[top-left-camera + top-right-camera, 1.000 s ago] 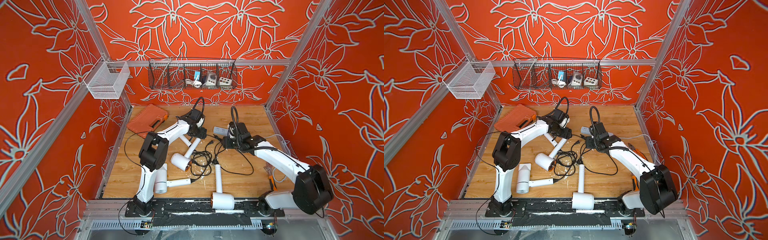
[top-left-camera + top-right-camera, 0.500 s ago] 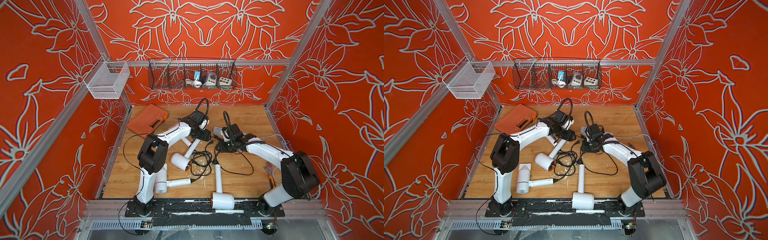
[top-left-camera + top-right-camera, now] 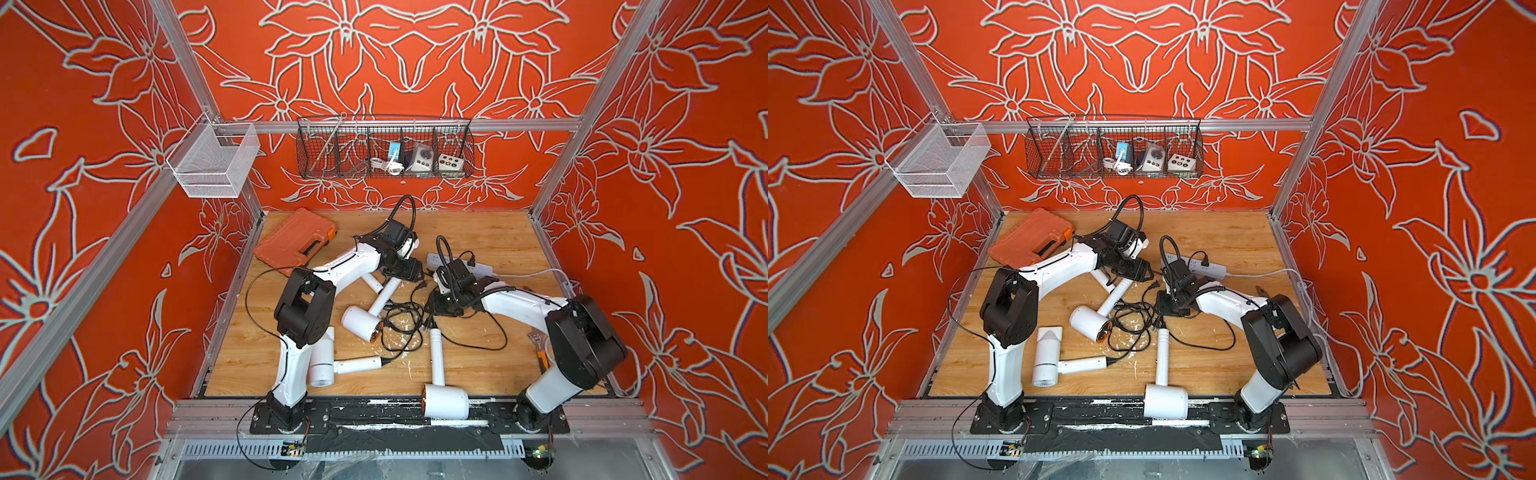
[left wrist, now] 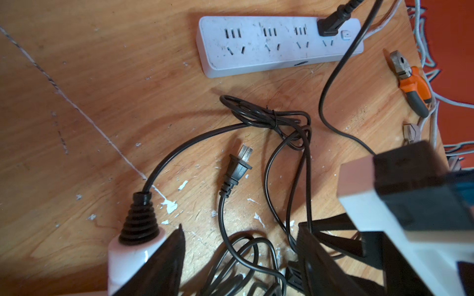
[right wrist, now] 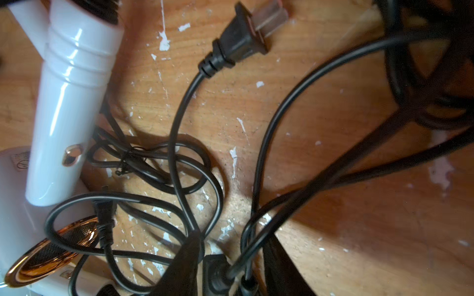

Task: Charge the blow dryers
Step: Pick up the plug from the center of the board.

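Four dryers (image 3: 359, 322) lie on the table (image 3: 478, 232), cords (image 4: 272, 119) tangled. Left gripper (image 4: 241, 230) spread; right gripper (image 5: 232, 246) straddles a plug (image 5: 214, 274), pinch unclear. Cords likely limp; best gripped at the rigid plug.

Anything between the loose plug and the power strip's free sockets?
A knotted cord loop lies flat between plug and strip. Three sockets are uncovered; the fourth is taken.
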Tool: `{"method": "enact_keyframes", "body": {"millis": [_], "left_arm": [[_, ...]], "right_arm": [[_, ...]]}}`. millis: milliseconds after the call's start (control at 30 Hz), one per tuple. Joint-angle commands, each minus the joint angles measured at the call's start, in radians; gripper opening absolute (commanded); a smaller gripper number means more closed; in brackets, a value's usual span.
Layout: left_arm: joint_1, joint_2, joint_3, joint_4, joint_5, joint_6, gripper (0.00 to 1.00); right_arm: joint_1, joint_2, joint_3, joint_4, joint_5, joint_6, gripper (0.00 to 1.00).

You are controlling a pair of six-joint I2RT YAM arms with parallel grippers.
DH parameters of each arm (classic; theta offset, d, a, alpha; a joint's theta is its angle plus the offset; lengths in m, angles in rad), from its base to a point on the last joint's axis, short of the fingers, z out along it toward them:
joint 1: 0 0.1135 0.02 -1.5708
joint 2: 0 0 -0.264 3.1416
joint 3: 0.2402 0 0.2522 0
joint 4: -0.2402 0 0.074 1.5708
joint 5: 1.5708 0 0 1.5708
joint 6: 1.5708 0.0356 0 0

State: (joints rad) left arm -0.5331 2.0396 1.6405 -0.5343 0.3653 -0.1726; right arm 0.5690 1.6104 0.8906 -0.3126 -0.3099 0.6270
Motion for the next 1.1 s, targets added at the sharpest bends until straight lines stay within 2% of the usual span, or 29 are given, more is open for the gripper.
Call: {"method": "enact_keyframes", "body": {"millis": [0,400,467,533,600,700,800,900,1067], "left_arm": [[0.008,-0.004,0.005,0.007,0.027,-0.001,0.68],[0.007,-0.015,0.007,0.007,0.037,-0.005,0.68],[0.007,-0.013,0.007,0.007,0.037,-0.005,0.68],[0.007,-0.014,0.007,0.007,0.039,-0.004,0.68],[0.007,-0.014,0.006,0.008,0.041,-0.003,0.68],[0.007,-0.015,0.006,0.009,0.045,-0.004,0.68],[0.008,-0.016,0.004,0.010,0.050,-0.004,0.68],[0.007,-0.013,-0.001,0.030,0.119,-0.008,0.68],[0.007,-0.012,-0.026,0.093,0.336,-0.047,0.68]], "right_arm": [[0.015,-0.036,-0.048,0.032,0.039,0.075,0.42],[0.086,-0.087,-0.111,0.131,0.087,0.151,0.38],[0.089,-0.087,-0.103,0.134,0.091,0.147,0.30],[0.091,-0.081,-0.095,0.130,0.093,0.148,0.16],[0.090,-0.076,-0.094,0.120,0.096,0.151,0.13],[0.089,-0.070,-0.094,0.109,0.092,0.139,0.00],[0.079,-0.099,-0.100,0.103,0.089,0.104,0.00],[0.052,-0.155,-0.080,0.096,0.038,0.000,0.00],[-0.026,-0.235,-0.042,0.111,-0.197,-0.172,0.00]]}}
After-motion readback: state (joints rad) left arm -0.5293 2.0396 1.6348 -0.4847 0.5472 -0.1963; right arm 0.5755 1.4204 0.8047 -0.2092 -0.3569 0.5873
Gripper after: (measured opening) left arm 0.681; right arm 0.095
